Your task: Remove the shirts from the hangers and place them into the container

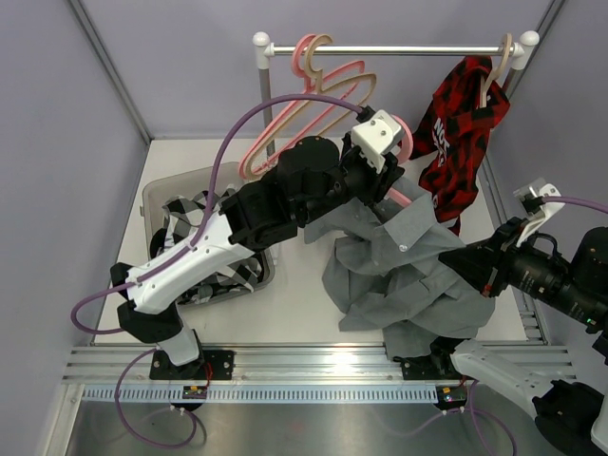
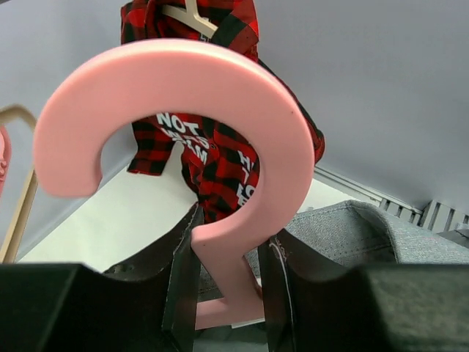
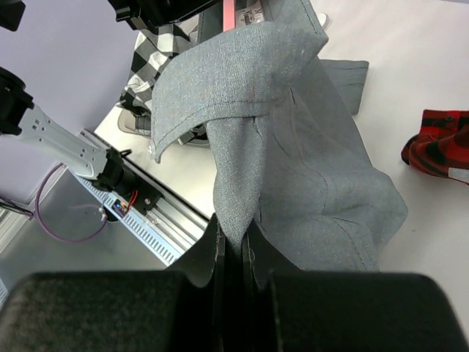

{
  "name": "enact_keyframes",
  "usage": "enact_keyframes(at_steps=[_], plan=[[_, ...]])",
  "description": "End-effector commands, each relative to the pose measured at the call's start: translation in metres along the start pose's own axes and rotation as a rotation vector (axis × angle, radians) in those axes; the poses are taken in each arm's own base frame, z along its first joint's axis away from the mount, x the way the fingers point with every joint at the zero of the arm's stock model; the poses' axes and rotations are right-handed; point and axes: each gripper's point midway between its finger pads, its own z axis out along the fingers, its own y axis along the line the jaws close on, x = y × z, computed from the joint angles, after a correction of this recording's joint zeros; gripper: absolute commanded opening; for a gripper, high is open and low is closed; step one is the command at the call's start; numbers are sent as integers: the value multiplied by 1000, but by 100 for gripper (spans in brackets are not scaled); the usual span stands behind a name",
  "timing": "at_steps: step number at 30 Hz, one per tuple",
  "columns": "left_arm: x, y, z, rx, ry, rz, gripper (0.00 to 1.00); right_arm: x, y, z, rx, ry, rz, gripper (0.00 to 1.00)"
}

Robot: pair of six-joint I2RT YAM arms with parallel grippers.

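Note:
A plain grey shirt (image 1: 399, 266) hangs bunched over the middle of the table, still on a pink hanger (image 2: 278, 125). My left gripper (image 2: 229, 293) is shut on that hanger's neck just below the hook, above the shirt's collar (image 1: 394, 157). My right gripper (image 3: 234, 253) is shut on a fold of the grey shirt (image 3: 293, 147), pulling it taut toward the right (image 1: 465, 258). The container (image 1: 157, 195) stands at the left with a black-and-white plaid shirt (image 1: 190, 218) inside. A red-and-black plaid shirt (image 1: 461, 133) hangs on a tan hanger (image 1: 496, 71) at the rail's right end.
A metal rail (image 1: 399, 47) with white ends spans the back. An empty pink hanger (image 1: 285, 123) and an empty tan hanger (image 1: 323, 104) hang at its left end. Purple walls close in the sides, and a ridged metal strip (image 1: 285, 366) runs along the near edge.

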Motion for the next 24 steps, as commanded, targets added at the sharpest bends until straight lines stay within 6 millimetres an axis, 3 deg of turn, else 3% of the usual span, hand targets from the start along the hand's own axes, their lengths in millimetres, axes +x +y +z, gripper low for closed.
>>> enact_keyframes(at_steps=[1, 3, 4, 5, 8, 12, 14, 16, 18, 19, 20, 24], plan=[[-32, 20, -7, -75, -90, -47, 0, -18, 10, -7, -49, -89, -32, 0], [-38, 27, -11, -105, -103, -52, 0, -17, 7, -6, -34, -82, -37, 2], [-39, 30, -13, -128, -106, -84, 0, -16, 4, -7, -20, -80, -45, 12], [-43, 33, -16, -141, -112, -88, 0, -12, 1, -8, -5, -67, -44, 49], [-57, 42, -24, -177, -128, -75, 0, -1, -2, -16, 1, -53, -56, 82], [-78, 52, -39, -207, -164, -46, 0, 15, -6, -23, 11, -40, -42, 85], [-86, 54, -46, -209, -184, -42, 0, 21, -8, -25, 20, -34, -32, 84], [-92, 55, -54, -205, -200, -46, 0, 26, -15, -25, 48, -31, -34, 66], [-92, 55, -56, -203, -201, -49, 0, 26, -22, -24, 87, -31, -28, 35], [-94, 57, -60, -211, -206, -47, 0, 27, -25, -24, 104, -32, -24, 8], [-92, 60, -60, -222, -199, -40, 0, 26, -25, -27, 108, -39, -24, 1], [-89, 76, -66, -292, -183, -13, 0, 19, -40, -45, 199, -108, -14, 0]])
